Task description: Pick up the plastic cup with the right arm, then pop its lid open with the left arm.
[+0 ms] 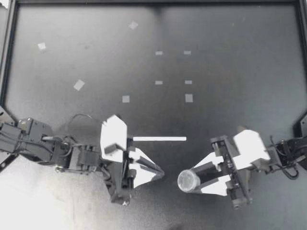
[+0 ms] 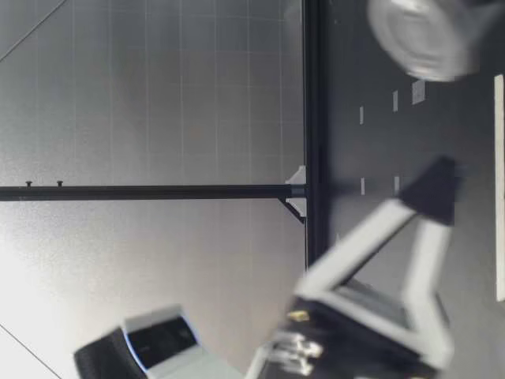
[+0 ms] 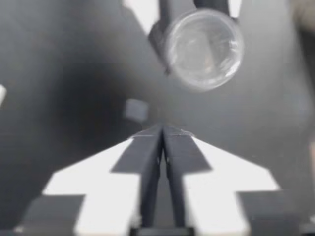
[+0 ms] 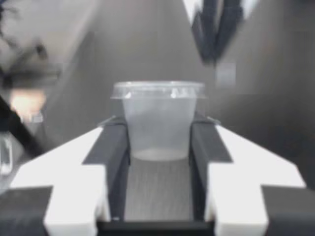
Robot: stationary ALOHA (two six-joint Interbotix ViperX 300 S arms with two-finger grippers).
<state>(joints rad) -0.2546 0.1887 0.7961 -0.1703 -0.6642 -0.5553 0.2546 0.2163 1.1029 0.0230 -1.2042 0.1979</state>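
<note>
My right gripper [image 1: 194,181] is shut on a small clear plastic cup [image 1: 188,181] with a lid, one finger on each side of its body [image 4: 157,125]. The cup's lidded end points toward my left gripper [image 1: 160,173], which is shut with nothing in it, a short gap from the cup. In the left wrist view the fingertips [image 3: 162,132] press together and the cup's round face [image 3: 204,49] hangs just ahead. The low view shows the cup [image 2: 426,39] held above the table and the left gripper [image 2: 440,172] nearer the camera.
A thin white strip [image 1: 159,139] lies on the black table just beyond the left gripper. Several small pale tape squares [image 1: 189,97] dot the middle and far part. A black frame rail [image 1: 153,2] borders the far edge.
</note>
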